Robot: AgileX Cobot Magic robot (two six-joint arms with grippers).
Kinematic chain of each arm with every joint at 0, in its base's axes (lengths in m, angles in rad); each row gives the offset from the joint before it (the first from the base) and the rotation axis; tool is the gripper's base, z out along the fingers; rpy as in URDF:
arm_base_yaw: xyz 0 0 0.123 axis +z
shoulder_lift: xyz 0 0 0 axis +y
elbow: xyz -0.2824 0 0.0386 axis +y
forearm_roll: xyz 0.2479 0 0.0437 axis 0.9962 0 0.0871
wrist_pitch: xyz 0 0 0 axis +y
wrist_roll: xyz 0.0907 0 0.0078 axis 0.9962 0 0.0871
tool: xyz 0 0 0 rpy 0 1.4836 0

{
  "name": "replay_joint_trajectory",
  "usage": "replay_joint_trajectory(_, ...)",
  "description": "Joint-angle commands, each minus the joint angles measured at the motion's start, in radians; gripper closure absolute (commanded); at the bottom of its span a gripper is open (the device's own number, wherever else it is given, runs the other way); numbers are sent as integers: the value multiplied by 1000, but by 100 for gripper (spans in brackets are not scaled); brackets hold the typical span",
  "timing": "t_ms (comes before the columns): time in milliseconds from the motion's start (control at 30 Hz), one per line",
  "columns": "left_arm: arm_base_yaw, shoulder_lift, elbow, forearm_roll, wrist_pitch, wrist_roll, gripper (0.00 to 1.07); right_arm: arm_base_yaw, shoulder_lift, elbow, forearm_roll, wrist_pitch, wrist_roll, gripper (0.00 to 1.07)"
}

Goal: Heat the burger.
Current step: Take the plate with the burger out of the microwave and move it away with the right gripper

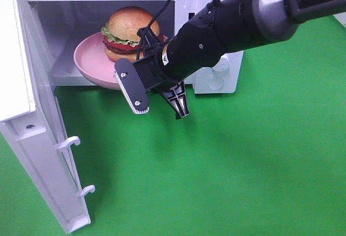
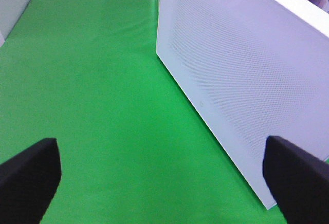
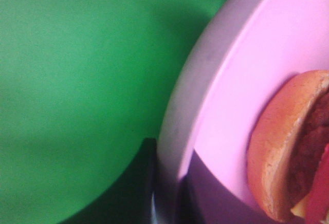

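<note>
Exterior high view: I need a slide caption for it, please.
Right pincer holding the pink plate with the burger at the open microwave mouth.

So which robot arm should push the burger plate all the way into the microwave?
Probably the right. Its gripper is already at the rim of the pink plate carrying the burger. The left gripper hangs open behind the microwave door.

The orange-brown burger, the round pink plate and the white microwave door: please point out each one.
orange-brown burger [image 1: 131,22], exterior high view, top bun.
round pink plate [image 1: 89,57], exterior high view, bare left part.
white microwave door [image 1: 40,155], exterior high view, inner face.
</note>
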Motion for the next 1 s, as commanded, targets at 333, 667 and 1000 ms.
replay_joint_trajectory(333, 0, -6, 3, -3, -9, -2, 7, 3, -102, 90, -7, -77, 0, 107)
replay_joint_trajectory(667, 0, -6, 3, -3, -9, -2, 7, 3, -200, 226, -9, -116, 0, 107)
replay_joint_trajectory(1000, 0, -6, 3, -3, -9, -2, 7, 3, -292, 350, -14, -140, 0, 107)
